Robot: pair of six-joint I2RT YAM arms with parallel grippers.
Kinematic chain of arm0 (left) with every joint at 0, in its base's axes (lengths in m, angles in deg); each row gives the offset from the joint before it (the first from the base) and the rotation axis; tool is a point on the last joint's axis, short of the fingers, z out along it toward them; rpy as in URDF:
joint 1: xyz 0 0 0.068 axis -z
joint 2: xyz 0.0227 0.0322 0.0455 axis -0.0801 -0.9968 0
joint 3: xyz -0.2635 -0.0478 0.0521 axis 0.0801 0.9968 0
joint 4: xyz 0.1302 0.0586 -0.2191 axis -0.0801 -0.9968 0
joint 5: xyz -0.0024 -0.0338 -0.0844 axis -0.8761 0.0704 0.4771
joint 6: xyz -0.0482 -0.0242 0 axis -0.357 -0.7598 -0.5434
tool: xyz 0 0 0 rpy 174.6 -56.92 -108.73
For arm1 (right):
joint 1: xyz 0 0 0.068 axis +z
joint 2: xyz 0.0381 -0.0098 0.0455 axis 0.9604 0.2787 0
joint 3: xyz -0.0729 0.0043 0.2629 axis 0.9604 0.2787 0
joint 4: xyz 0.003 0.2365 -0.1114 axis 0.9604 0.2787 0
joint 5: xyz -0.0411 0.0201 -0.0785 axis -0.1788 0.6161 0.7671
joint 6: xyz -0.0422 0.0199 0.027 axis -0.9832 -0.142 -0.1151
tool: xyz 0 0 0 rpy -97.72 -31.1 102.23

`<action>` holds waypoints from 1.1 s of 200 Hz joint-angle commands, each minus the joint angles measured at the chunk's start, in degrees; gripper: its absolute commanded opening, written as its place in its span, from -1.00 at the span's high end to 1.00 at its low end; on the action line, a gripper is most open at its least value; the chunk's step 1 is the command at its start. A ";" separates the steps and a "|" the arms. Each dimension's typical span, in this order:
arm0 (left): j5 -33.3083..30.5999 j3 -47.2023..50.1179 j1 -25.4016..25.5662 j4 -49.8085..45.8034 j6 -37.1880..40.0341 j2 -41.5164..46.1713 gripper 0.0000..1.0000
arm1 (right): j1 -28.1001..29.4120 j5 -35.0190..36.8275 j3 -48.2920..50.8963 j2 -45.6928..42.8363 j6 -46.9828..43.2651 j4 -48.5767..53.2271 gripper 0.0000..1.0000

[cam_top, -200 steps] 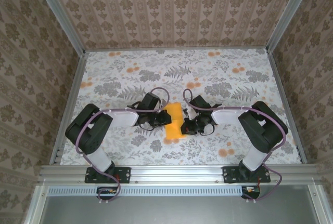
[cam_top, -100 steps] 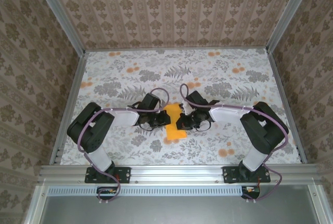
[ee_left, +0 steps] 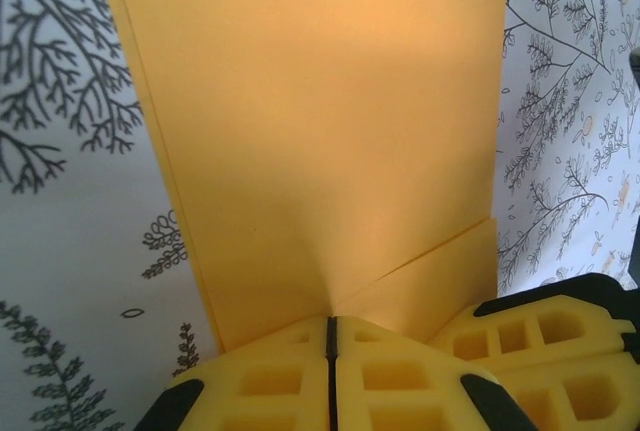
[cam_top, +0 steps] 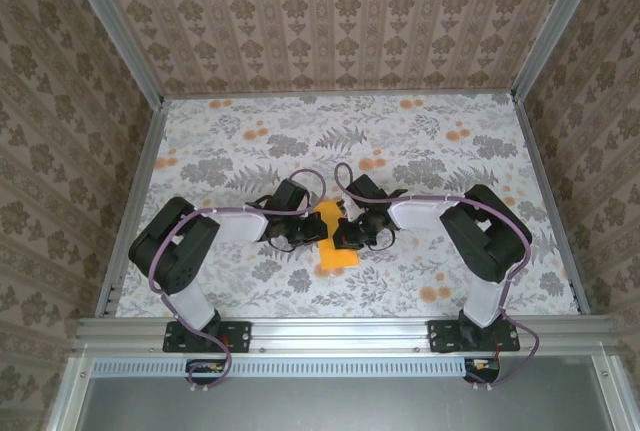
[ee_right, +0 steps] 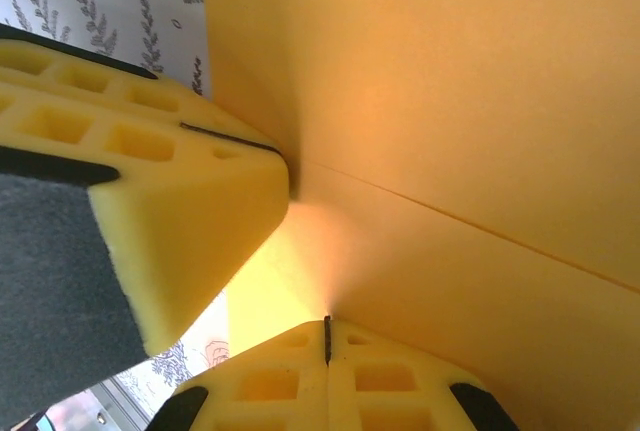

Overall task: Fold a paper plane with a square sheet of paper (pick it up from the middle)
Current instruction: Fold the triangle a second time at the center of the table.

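The square sheet of paper (cam_top: pixel 336 252), bright orange-yellow and folded into a narrow layered strip, lies mid-table between the two arms. In the left wrist view, the paper (ee_left: pixel 330 121) shows a diagonal fold line and stacked edges. My left gripper (ee_left: pixel 331 319) is shut on the paper's left side. Coming in from the other side, my right gripper (ee_right: pixel 327 323) is shut on the paper (ee_right: pixel 460 101) too. The two grippers sit almost touching: the left gripper (cam_top: pixel 311 231) on the strip's left, the right gripper (cam_top: pixel 342 234) on its right. The left gripper's yellow fingers (ee_right: pixel 150 181) loom beside the right's.
The floral-print table (cam_top: pixel 420 151) has small orange flower blotches at the back and the front right. Patterned walls close in the left, back and right sides. A metal rail (cam_top: pixel 330 329) runs along the near edge by the arm bases.
The right arm has swung left, bringing its gripper closer to the left gripper over the paper. The paper has stayed in about the same place and looks narrower. The left jaws have closed a touch tighter.
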 commanded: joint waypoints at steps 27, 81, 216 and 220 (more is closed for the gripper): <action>-7.90 1.36 -0.90 -10.50 2.35 -3.44 0.86 | -2.11 -0.21 8.44 -2.79 -1.94 1.02 0.94; -8.73 2.00 -1.38 -10.97 3.14 -4.50 0.87 | -4.43 -1.51 17.28 -8.65 -1.75 -0.85 0.94; -5.09 -8.14 -0.21 -11.52 3.58 2.25 0.30 | -5.51 6.29 15.49 -23.19 4.59 -3.11 0.48; -5.39 -8.32 -0.15 -11.57 3.29 2.85 0.25 | -5.58 6.47 15.28 -22.91 4.87 -3.83 0.42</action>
